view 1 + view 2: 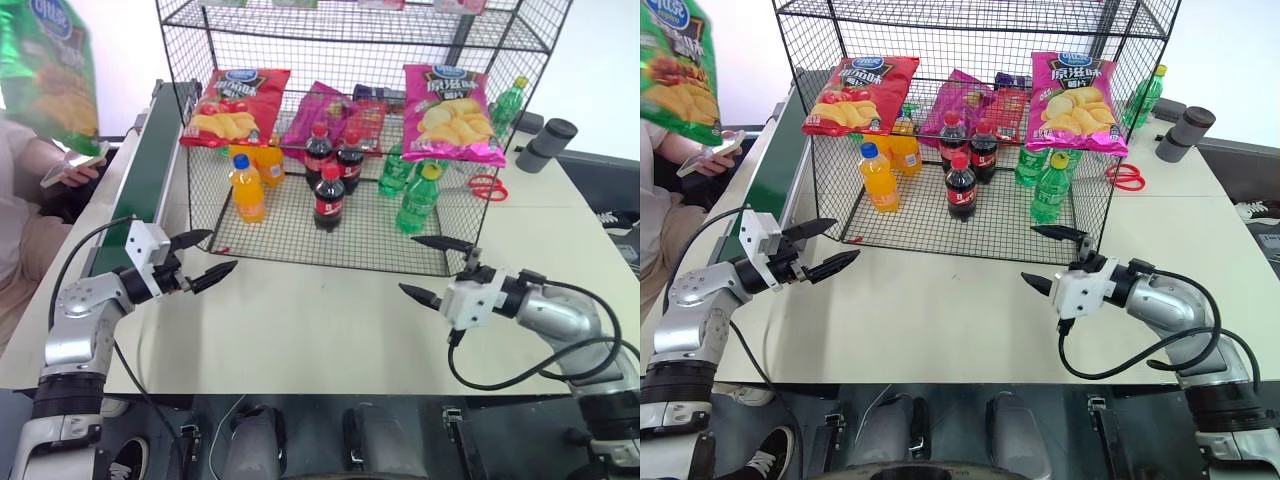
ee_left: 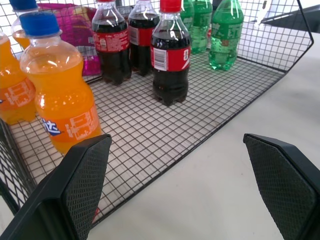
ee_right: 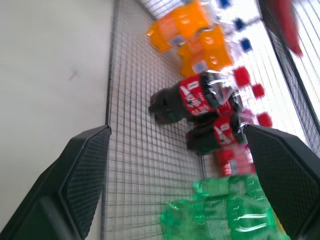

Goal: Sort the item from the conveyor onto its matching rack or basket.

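Left eye view, glossy green crisp bag (image 1: 48, 70) with blue oval logo, aloft above conveyor (image 1: 150, 160), black wire rack (image 1: 350, 130) of bottles beside it, left hand (image 1: 205, 258) and right hand (image 1: 432, 268) both spread apart, empty, over pale surface (image 1: 320, 320).

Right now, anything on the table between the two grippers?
No. In the left eye view, the left gripper and right gripper both hover open over bare white table; the rack sits just behind that stretch.

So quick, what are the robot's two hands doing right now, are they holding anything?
Left hand: open, holding nothing, above the table.
Right hand: open, holding nothing, in front of the rack.
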